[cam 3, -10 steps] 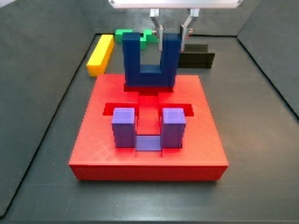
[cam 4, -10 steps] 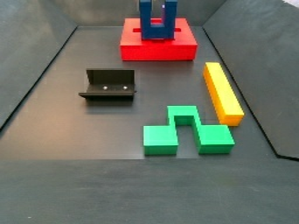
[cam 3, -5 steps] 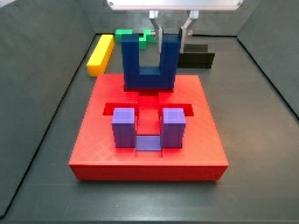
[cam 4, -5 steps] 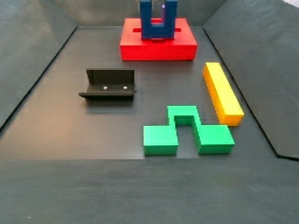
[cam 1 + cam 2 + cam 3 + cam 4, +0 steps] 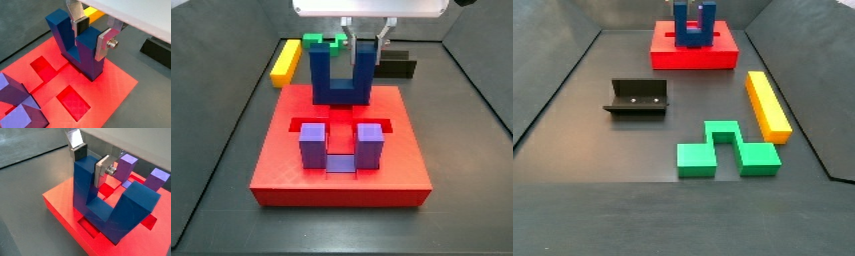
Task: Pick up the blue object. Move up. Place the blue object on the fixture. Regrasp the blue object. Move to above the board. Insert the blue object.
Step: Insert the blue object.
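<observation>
The blue object [image 5: 342, 85] is upright over the far part of the red board [image 5: 338, 180], its base just above the board's top and both prongs pointing up. My gripper [image 5: 368, 35] comes down from above and is shut on one prong. In one wrist view the dark pad [image 5: 80, 26] lies against the prong's inner face and the silver plate [image 5: 101, 170] against its outer face; in the second wrist view it is the other way round. The black fixture [image 5: 637, 97] stands apart on the floor, with nothing in it.
A purple U-shaped block [image 5: 341, 147] sits in the board's near slot, prongs up. A green notched block [image 5: 724, 148] and a yellow bar [image 5: 767, 103] lie on the dark floor beside the fixture. Dark walls enclose the floor.
The gripper and the blue object have sunk slightly towards the board. Nothing else has moved.
</observation>
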